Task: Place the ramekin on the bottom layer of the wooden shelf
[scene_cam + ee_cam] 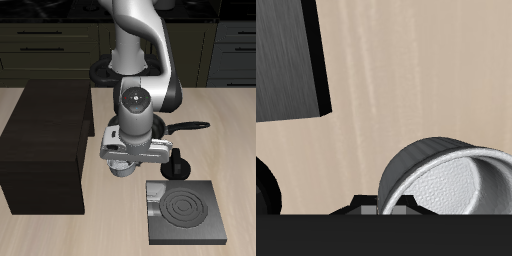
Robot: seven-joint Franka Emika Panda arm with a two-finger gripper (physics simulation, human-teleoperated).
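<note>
Wrist view puts the ramekin (451, 180) right under the gripper (128, 160), held by its wall above the table (366, 100) beside the wooden shelf (45, 140); finger spread unclear, so keep that wall squarely gripped while carrying.

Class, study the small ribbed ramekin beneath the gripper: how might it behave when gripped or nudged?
The ramekin looks rigid, so it probably won't flex. Its round, smooth-looking rim could slip between fingers. Squat and wide-mouthed, it seems likelier to slide on the table than tip.
</note>
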